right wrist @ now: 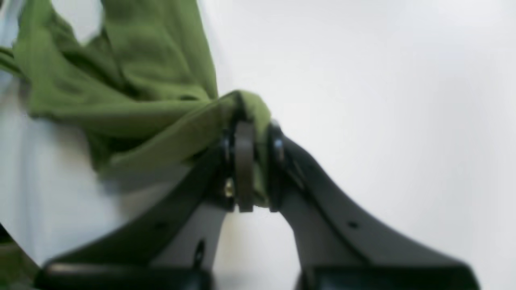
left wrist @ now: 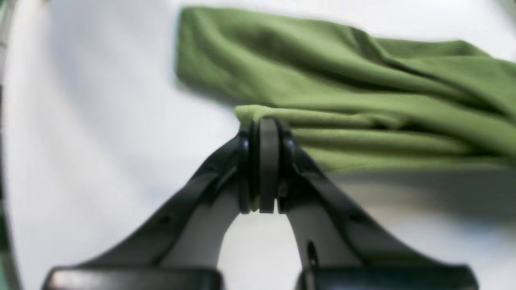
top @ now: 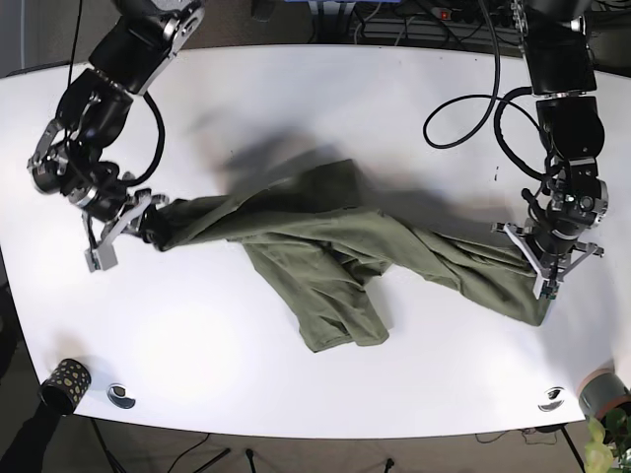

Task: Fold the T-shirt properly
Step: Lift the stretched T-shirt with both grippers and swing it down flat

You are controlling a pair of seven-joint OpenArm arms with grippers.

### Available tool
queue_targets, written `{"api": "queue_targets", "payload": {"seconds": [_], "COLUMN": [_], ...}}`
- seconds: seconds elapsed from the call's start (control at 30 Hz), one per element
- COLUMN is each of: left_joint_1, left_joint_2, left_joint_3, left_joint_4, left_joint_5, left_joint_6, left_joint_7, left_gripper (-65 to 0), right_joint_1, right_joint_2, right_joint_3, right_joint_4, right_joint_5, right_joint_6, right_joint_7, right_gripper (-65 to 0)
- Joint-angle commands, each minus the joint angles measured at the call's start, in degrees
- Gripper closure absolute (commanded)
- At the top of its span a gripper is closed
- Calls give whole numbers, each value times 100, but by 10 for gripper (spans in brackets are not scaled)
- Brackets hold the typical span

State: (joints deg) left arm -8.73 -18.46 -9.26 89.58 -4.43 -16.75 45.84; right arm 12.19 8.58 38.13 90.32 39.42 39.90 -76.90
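The green T-shirt (top: pixel 335 256) hangs stretched crosswise over the white bench (top: pixel 296 99), its long axis running between the arms. The left gripper (left wrist: pixel 264 121) pinches one end, the right gripper (right wrist: pixel 250 117) the opposite end, so neither is nearer; the middle sags, bunched.

Left gripper (left wrist: pixel 264 121) pinched closed on a bunched edge of the green T-shirt (left wrist: pixel 363 100) — fabric sits right at the fingertips. Rest of the shirt runs right of the gripper and above it in long folds, held up over the white table (left wrist: pixel 100 133). View is blurry — seams not readable.
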Motion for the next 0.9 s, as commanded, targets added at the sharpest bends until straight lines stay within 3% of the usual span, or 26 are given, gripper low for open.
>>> {"api": "queue_targets", "payload": {"seconds": [0.0, 0.13, 0.27, 0.43, 0.87], "left_joint_1": [-177, -564, -1100, -1988, -5039], "left_joint_2": [-207, -286, -295, -295, -348], "left_joint_3": [-99, -107, -116, -99, 403], "left_joint_4": [216, 312, 286, 277, -1209], "left_joint_5": [-10, -10, 34, 34, 34], "left_joint_6": [36, -8, -448, -562, -571], "left_joint_7": [18, 361, 659, 1037, 756], "left_gripper": [0, -4, -25, -25, -24], "right_joint_1": [518, 1318, 2127, 3164, 6003], "right_joint_2": [228, 377, 553, 773, 808], "right_joint_3": [7, -2, -2, -134, -248], "right_joint_4": [-351, -1177, -2013, -2927, -4210], "right_joint_5": [106, 98, 89, -78, -1283], "right_joint_6": [10, 10, 10, 10, 10], "right_joint_7": [117, 117, 143, 433, 820], "right_gripper": [0, 0, 0, 0, 0]}}
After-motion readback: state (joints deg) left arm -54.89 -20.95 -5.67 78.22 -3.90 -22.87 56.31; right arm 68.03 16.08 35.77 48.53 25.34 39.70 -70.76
